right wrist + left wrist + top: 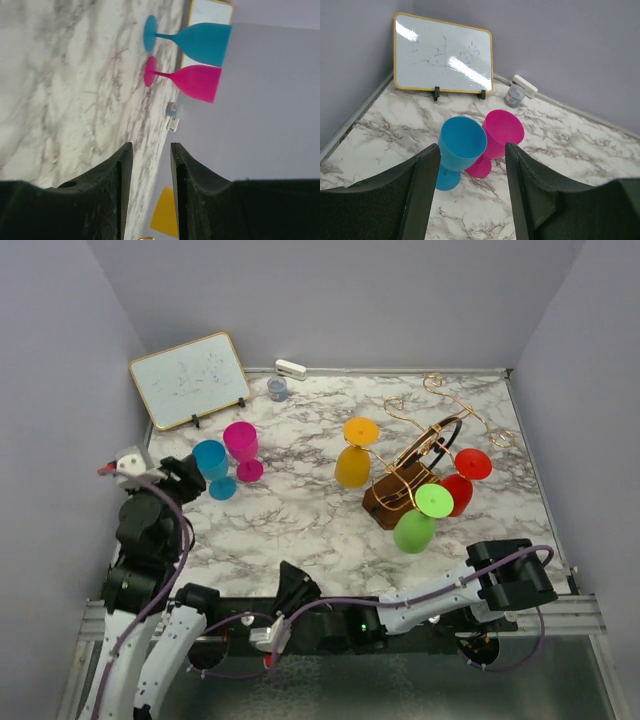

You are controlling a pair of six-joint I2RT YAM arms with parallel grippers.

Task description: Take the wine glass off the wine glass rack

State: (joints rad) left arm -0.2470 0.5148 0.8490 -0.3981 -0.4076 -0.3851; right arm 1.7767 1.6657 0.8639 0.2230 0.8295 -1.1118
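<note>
On the counter (300, 510), item one: the wine glass rack (383, 502), copper wire with curled arm ends, a dark ring and a brown wooden base, taken here as the reference for everything else. Hung on the rack by their feet: a yellow wine glass (352, 468) on its far-left side, a red wine glass (462, 480) on its right side, and a green wine glass (415, 530) on its near side. Off the rack, well to its left: a blue wine glass (211, 462) and a magenta wine glass (241, 440), both upright on the counter and just beside each other, the magenta one farther back. Far left of the rack, against the back wall: a propped whiteboard (190, 378), a small jar (277, 389) and a white eraser (290, 369). Left claw (472, 146): at the far left of the rack, jaws wide, the blue wine glass just ahead of the gap and partly framed by it; contact with the near finger cannot be told. Right claw (150, 145): near the rack's left front, turned on its side, jaws narrowly apart with nothing between them.
</note>
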